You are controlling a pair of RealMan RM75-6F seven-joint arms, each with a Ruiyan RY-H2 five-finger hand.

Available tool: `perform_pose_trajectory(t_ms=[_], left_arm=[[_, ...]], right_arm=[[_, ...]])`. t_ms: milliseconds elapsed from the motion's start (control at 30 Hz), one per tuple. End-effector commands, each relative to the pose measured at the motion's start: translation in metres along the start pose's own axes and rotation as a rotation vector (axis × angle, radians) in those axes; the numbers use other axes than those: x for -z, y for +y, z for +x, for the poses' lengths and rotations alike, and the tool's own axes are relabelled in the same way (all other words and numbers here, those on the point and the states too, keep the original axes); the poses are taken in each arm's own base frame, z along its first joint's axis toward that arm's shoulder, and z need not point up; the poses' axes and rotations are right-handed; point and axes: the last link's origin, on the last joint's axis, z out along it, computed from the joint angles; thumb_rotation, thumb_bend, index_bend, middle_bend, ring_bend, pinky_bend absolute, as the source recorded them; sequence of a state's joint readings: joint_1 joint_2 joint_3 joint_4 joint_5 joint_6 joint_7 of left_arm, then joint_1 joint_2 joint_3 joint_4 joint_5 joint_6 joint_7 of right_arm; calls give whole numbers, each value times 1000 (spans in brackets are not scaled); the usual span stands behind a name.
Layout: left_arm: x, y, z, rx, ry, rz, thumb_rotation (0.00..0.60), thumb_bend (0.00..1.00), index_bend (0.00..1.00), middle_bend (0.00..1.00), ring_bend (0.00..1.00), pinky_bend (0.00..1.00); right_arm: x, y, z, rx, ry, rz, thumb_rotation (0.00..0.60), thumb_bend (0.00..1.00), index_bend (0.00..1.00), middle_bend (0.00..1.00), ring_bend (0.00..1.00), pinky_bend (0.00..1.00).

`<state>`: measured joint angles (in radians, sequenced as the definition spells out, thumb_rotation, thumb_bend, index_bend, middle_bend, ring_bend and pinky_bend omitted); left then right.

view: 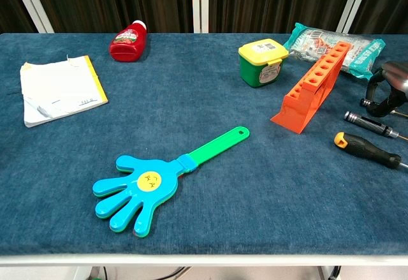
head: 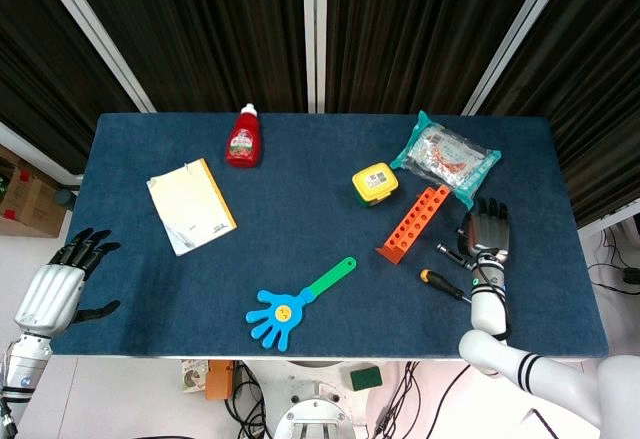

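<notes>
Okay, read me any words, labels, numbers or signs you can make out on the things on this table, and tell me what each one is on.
No text here can be read outright.
Red squeeze bottle: printed label, too blurred to read.
Green tub with yellow lid: stickers on lid and side, print too small.
Teal plastic food packet: print blurred.
White paper notepad: faint marks, illegible.
Blue hand-shaped clapper: yellow disc with a drawn smiley face, no words.

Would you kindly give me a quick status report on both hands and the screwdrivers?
Left hand open, off the table's left edge. Right hand open, over the small screwdrivers. Orange-handled screwdriver lies free nearby. Orange rack close on its left.
</notes>
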<state>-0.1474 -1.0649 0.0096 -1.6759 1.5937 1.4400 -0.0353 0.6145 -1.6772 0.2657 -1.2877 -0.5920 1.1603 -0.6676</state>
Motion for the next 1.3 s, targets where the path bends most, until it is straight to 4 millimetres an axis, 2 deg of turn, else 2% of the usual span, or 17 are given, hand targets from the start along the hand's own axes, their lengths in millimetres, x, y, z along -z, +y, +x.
perform_pose_trajectory(t_ms=[33,200,533,733,900,1100,1300], left_arm=[[0,0,0,-1,-1,1,600,2,216,109,44,229],[0,0,0,-2,-3,0,600,3,216,109,44,229],[-1,2,-3,-6,-12,0,600,3,216,109,44,229],[-1,4,-4,-11,-18,-5,600,2,216,109,44,229],[-1,4,-4,-11,-14,-4,600,2,216,109,44,229],[-2,3,-5,-11,-23,0,600,3,216,109,44,229],[-2,3,-5,-9,-25,1,600,2,216,109,44,229]], right_arm=[[2,2,2,-14,11,3,600,457,593,79,0,0],[12,6,16,-78,51,35,600,459,609,83,0,0],[63,17,79,-320,220,159,600,478,642,106,0,0],[85,9,113,-500,311,290,600,476,643,107,0,0],[81,-5,117,-815,246,416,600,469,644,107,0,0],[65,-15,100,-1063,129,468,600,444,646,117,0,0],[53,-20,89,-1129,129,499,600,421,653,122,0,0]])
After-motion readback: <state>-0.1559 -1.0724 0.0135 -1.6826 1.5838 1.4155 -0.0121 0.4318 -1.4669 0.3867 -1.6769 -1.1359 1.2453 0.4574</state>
